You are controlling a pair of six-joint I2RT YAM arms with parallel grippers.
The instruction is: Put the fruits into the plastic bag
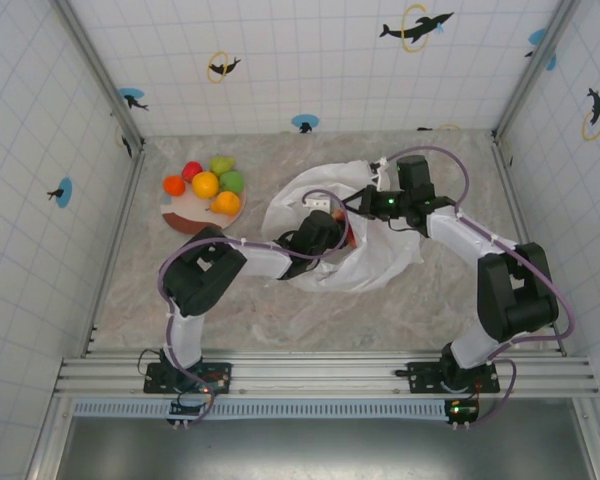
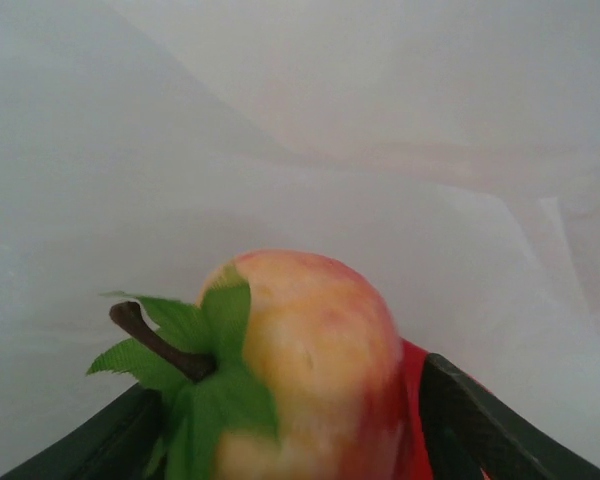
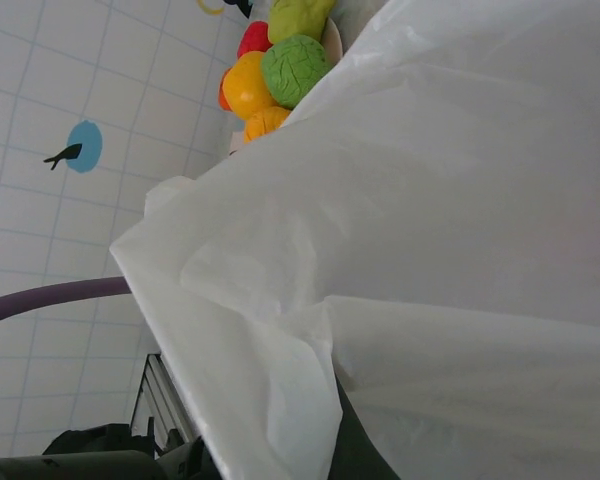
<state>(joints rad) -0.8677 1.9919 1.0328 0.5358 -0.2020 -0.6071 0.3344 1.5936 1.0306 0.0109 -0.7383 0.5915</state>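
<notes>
A yellow-red peach-like fruit (image 2: 310, 350) with a brown stem and green leaves lies between the spread fingers of my left gripper (image 2: 285, 390), which stands open inside the plastic bag (image 1: 380, 255). A strip of something red (image 2: 412, 400) shows between the fruit and the right finger (image 2: 480, 420). My right gripper (image 3: 350, 440) is shut on the bag's rim (image 1: 365, 200) and holds it up. Several fruits remain on the plate (image 1: 180, 218): red (image 1: 192, 170), yellow-orange (image 1: 205, 184) and green (image 1: 232, 181) among them. The same pile (image 3: 280, 65) shows past the bag film.
The plate sits at the back left of the marble table, close to the left wall rail (image 1: 120, 230). The white bag spreads over the table's middle, with my left arm (image 1: 230, 262) reaching into it from the left. Tiled walls enclose three sides.
</notes>
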